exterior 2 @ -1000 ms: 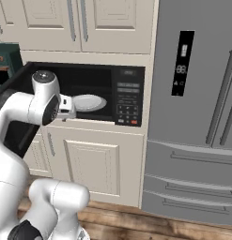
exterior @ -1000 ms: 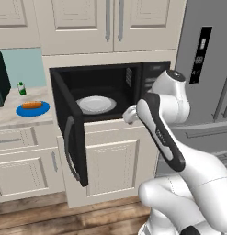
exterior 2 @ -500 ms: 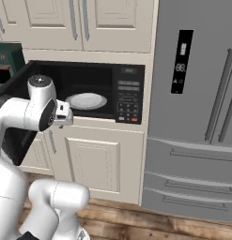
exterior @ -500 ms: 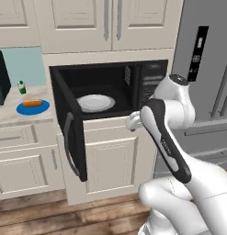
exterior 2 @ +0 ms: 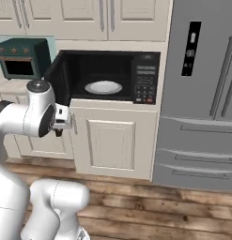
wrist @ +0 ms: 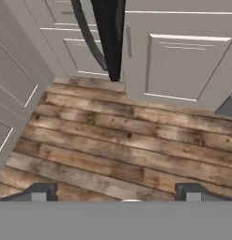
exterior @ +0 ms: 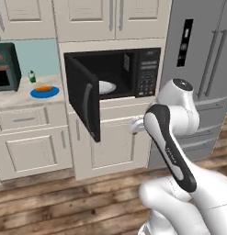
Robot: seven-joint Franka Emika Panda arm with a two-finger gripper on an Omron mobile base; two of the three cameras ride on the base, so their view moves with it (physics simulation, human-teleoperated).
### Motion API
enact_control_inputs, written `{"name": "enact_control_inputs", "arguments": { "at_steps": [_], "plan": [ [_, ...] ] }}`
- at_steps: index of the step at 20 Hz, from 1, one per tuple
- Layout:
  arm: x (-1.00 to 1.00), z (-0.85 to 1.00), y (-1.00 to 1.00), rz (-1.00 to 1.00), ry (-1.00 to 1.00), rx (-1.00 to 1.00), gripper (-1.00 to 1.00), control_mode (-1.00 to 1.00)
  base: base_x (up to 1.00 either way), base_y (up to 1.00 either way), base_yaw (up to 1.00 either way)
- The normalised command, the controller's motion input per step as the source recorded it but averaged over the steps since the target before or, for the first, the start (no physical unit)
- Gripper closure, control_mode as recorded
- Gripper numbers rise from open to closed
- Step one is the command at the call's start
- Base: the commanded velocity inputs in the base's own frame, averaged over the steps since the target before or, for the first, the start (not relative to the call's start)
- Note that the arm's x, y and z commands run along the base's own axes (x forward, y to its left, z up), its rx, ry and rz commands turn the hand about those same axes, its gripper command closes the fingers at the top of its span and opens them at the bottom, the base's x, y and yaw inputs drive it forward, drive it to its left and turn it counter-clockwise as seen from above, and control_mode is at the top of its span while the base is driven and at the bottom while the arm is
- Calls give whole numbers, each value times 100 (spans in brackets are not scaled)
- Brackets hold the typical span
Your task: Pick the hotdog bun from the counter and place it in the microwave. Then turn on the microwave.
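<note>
The hotdog bun (exterior: 43,88) lies on a round blue plate (exterior: 51,93) on the counter (exterior: 14,100), left of the microwave (exterior: 142,75). The microwave's door (exterior: 82,103) hangs wide open, and a white round plate (exterior: 107,86) sits inside. From the right side the same microwave (exterior 2: 145,84) and its white plate (exterior 2: 103,87) are visible. My gripper (wrist: 116,194) is open and empty, its tips far apart, aimed down at the wooden floor below the microwave door's edge (wrist: 110,37). It hangs in front of the cream cabinet, well right of the bun and below the microwave, gripper (exterior 2: 58,132).
A dark green box-shaped appliance (exterior: 5,72) and a small green bottle (exterior: 32,75) stand on the counter behind the blue plate. A tall grey fridge (exterior: 202,69) stands right of the microwave. The open door juts out into the room over the wooden floor (exterior: 64,202).
The whole picture has shifted and things look smaller and farther, so the base has driven back from the cabinets. The bun, plate and microwave door stay as they were. The gripper stays open.
</note>
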Motion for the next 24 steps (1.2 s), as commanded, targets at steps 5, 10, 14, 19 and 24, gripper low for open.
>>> {"name": "enact_control_inputs", "arguments": {
  "at_steps": [5,10,14,19,24],
  "plan": [
    [0,0,0,0,0,0,-100,100,0,100,-8],
    [0,0,0,0,0,0,-100,100,19,100,-9],
    [0,0,0,0,0,0,-100,100,81,89,-11],
    [0,0,0,0,0,0,-100,100,100,63,-12],
    [0,0,0,0,0,0,-100,100,93,52,-15]
  ]
}}
